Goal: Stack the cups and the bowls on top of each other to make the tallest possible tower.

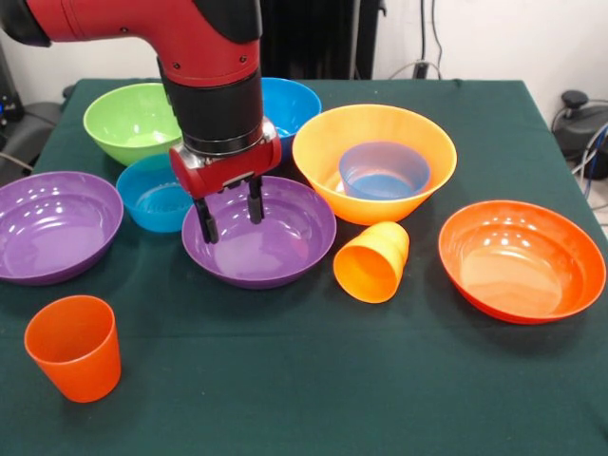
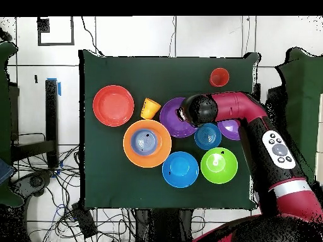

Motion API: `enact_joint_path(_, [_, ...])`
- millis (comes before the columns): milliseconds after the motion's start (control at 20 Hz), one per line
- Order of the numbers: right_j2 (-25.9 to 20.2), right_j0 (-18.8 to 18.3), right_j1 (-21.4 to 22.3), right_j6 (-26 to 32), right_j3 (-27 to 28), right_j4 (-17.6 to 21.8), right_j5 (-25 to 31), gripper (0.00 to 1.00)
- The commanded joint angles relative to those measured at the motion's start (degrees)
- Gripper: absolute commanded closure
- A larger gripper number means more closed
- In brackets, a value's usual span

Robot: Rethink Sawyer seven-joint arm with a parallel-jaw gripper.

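Observation:
My gripper (image 1: pixel 231 211) is open, its two dark fingers (image 1: pixel 207 224) hanging over the left half of the middle purple bowl (image 1: pixel 275 242), with nothing held. In the overhead view the arm's wrist hides the gripper above that purple bowl (image 2: pixel 170 120). The large yellow-orange bowl (image 1: pixel 323 142) holds a small translucent blue bowl (image 1: pixel 385 171). A yellow-orange cup (image 1: pixel 372 261) lies on its side beside the purple bowl. The red-orange cup (image 1: pixel 74 347) stands upright at the front left. No tower stands beyond that nested pair.
A second purple bowl (image 1: pixel 52 223) sits at the left, with a small translucent blue bowl (image 1: pixel 152 198) and a lime green bowl (image 1: pixel 128 119) behind it. A blue bowl (image 1: pixel 294 100) shows behind the arm. The red-orange bowl (image 1: pixel 521 258) sits at the right.

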State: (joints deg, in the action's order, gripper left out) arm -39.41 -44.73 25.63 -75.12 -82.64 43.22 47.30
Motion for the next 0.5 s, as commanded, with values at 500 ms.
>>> enact_joint_path(500, [0.05,0.79,0.96,17.33,3.54,1.84,8.06,0.00])
